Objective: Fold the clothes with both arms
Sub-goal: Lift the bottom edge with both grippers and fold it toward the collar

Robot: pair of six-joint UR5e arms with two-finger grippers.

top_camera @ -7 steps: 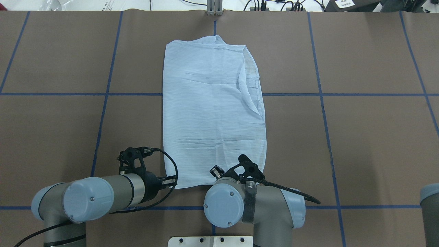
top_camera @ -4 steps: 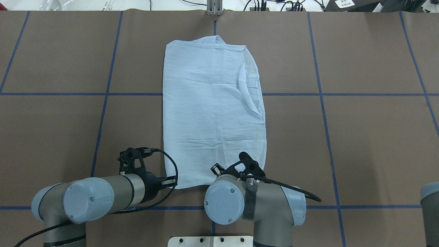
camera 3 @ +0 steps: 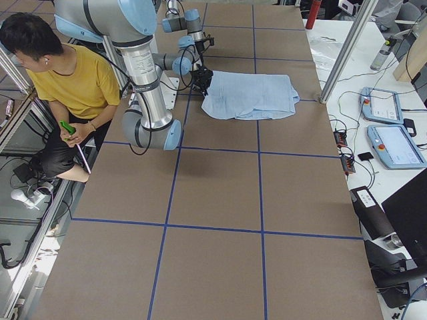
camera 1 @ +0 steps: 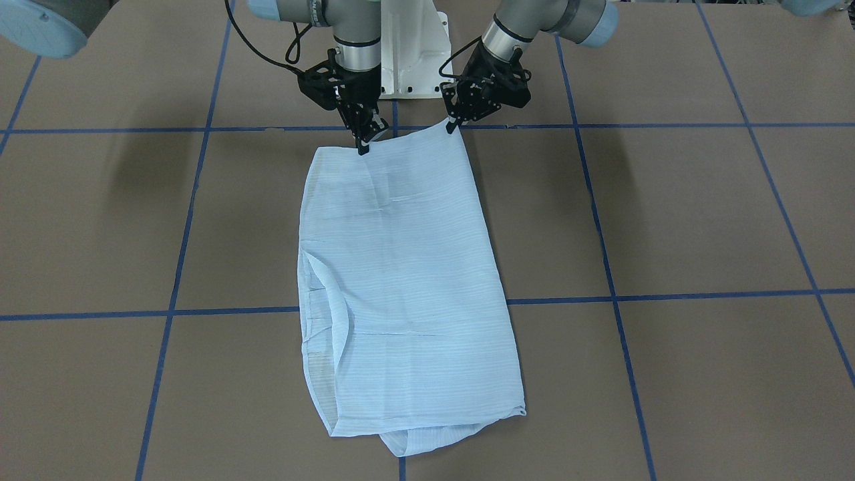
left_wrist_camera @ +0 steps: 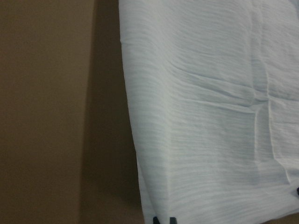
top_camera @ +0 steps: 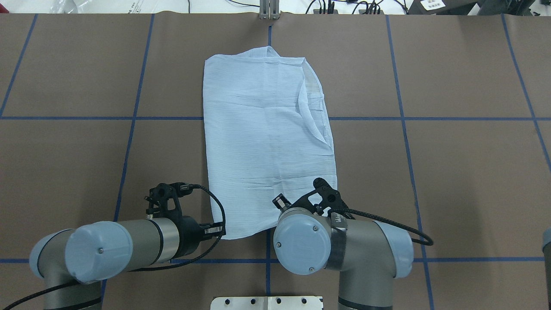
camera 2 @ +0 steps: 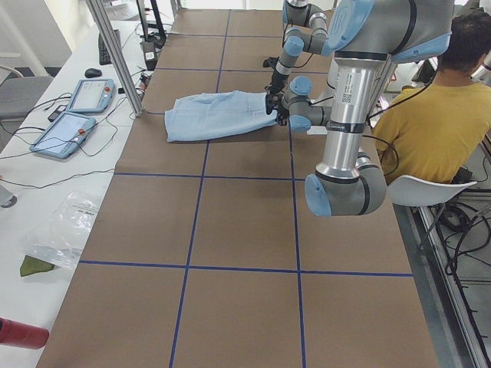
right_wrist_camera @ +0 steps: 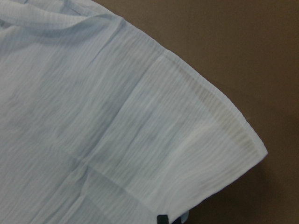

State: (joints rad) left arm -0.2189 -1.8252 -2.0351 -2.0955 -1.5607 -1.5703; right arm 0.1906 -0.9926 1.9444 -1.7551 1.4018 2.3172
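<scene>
The clothes are one light-blue striped shirt [top_camera: 267, 142] [camera 1: 401, 280], folded into a long strip in mid-table. Its near end points to the robot. My left gripper [camera 1: 455, 127] [top_camera: 218, 230] is shut on the near-left corner of that end. My right gripper [camera 1: 364, 145] pinches the other near corner, which is raised slightly; in the overhead view its fingers are hidden under the wrist [top_camera: 325, 200]. Both wrist views show cloth [left_wrist_camera: 205, 116] [right_wrist_camera: 103, 130] and some bare table, with dark fingertips [left_wrist_camera: 160, 220] [right_wrist_camera: 162, 218] at the bottom edge.
The white pedestal base [camera 1: 411, 60] stands just behind the grippers. A seated person in a yellow top [camera 2: 430, 115] [camera 3: 73, 80] is behind the robot. Two teach pendants [camera 2: 77, 115] lie off the far table edge. Blue tape lines [top_camera: 129, 118] grid the brown table.
My right arm has risen slightly, lifting its shirt corner. The near hem now slants. The left gripper has risen slightly.
</scene>
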